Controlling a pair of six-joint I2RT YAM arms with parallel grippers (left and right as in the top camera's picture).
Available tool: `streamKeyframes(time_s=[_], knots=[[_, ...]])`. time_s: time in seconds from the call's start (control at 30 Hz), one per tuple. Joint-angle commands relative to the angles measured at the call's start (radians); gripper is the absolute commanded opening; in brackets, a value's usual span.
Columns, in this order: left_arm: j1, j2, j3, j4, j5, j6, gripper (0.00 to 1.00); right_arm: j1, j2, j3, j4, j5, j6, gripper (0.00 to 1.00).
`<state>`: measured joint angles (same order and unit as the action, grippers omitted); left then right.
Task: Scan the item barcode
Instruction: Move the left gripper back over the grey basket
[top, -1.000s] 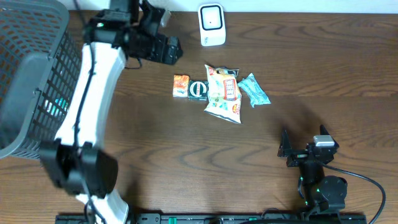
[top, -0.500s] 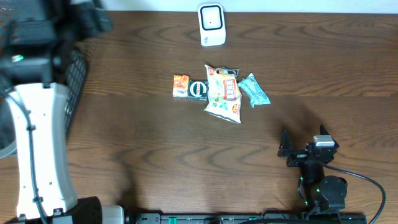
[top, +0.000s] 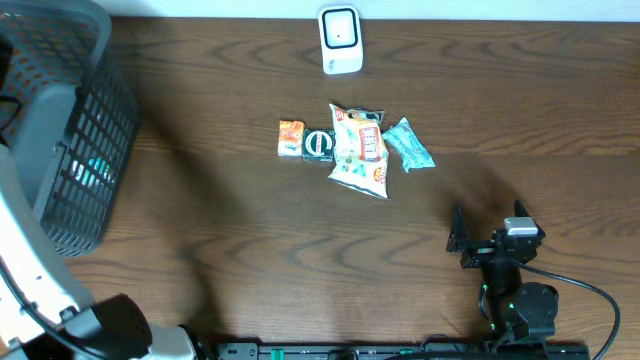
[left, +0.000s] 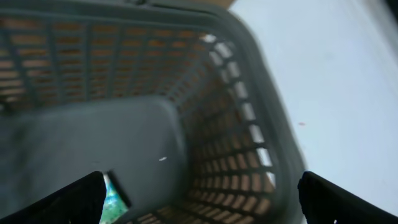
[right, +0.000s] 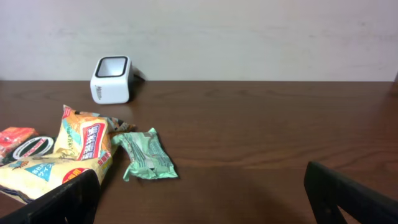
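Grey mesh basket (top: 60, 130) is sitting at the far left corner of the tabletop (top: 250, 230), with a teal packet (top: 93, 170) lying on its floor. The left gripper (left: 202, 199) is hanging over the inside of the basket. Its two dark fingers (left: 68, 202) are standing wide apart with nothing between them, and in the wrist view the teal packet is showing just beside the left-hand finger.

Well apart from that gripper, around the middle of the tabletop and toward its far edge, four items are lying in a close row. An orange packet (top: 291, 137) is lying leftmost, with a dark green box (top: 319, 145) just beside it. A snack bag (top: 360, 150) is touching the box's right side, and a mint-green wrapper (top: 409, 143) is lying just beside the bag. A white scanner (top: 340, 40) is standing at the far edge, beyond the row.

The right gripper (top: 488, 235) is resting close to the near edge, right of centre. Its jaws are spread wide and holding nothing, and it is facing the row and the scanner, both well ahead of it.
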<state>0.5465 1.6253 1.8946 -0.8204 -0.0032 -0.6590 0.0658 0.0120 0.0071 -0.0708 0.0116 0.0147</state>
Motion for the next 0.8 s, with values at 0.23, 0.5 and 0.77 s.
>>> streamKeyframes(time_s=[0.23, 0.5, 0.77], knots=[[0.05, 0.224, -0.01, -0.032, -0.009, -0.035, 0.97, -0.006, -0.006, -0.002, -0.004, -0.003, 0.003, 0.99], [0.061, 0.359, -0.01, -0.101, -0.005, -0.08, 0.97, -0.006, -0.006, -0.002, -0.004, -0.003, 0.003, 0.99], [0.061, 0.452, -0.014, -0.214, -0.001, -0.176, 0.97, -0.006, -0.006, -0.002, -0.004, -0.003, 0.003, 0.99]])
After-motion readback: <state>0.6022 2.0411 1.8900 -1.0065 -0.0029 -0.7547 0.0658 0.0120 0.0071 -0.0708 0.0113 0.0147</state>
